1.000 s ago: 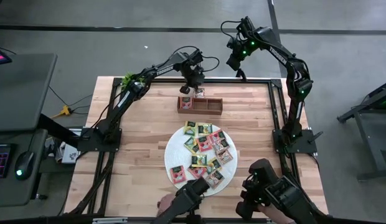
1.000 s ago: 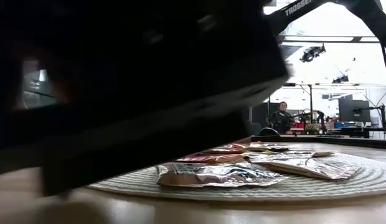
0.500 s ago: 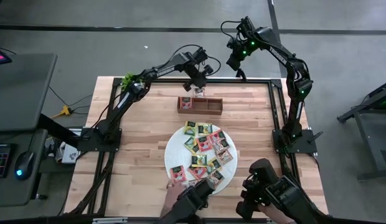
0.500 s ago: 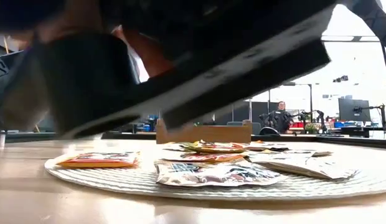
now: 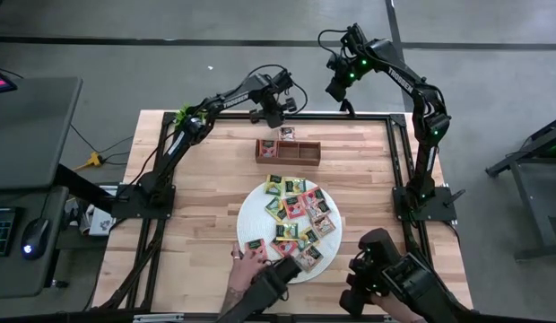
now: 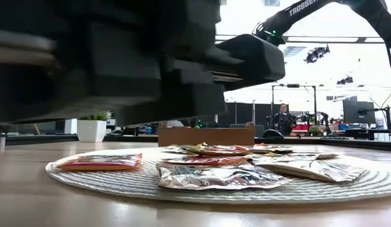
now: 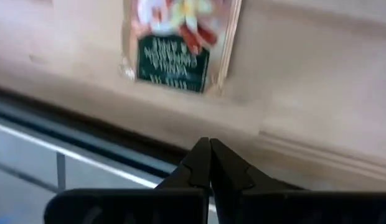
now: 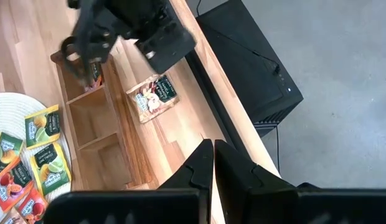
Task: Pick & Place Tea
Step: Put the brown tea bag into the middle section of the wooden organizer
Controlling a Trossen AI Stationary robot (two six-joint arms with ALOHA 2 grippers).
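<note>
Several tea packets (image 5: 294, 211) lie flat on the round white mat (image 5: 247, 215). One more tea packet (image 7: 177, 43) lies flat on the bare wood between the wooden tray (image 5: 287, 150) and the table's far edge. A reddish packet (image 8: 94, 79) shows inside the tray's left end compartment. My left gripper (image 5: 272, 115) hangs shut and holds nothing, above the tray's far left corner, left of the loose packet (image 5: 286, 134). My right gripper (image 8: 213, 152) is shut and holds nothing, high over the far edge.
A person's hand (image 5: 245, 258) reaches from the near edge onto the mat's near left part, with dark gear (image 5: 278, 280) beside it; this fills the low view's upper left (image 6: 120, 57). A small potted plant (image 5: 185, 114) stands at the far left corner.
My left gripper has rolled about its own axis, staying shut, and shifted slightly left over the tray's far left corner. The loose packet beyond the tray has stayed in place. The person's hand has come from the near edge onto the mat's near left part.
</note>
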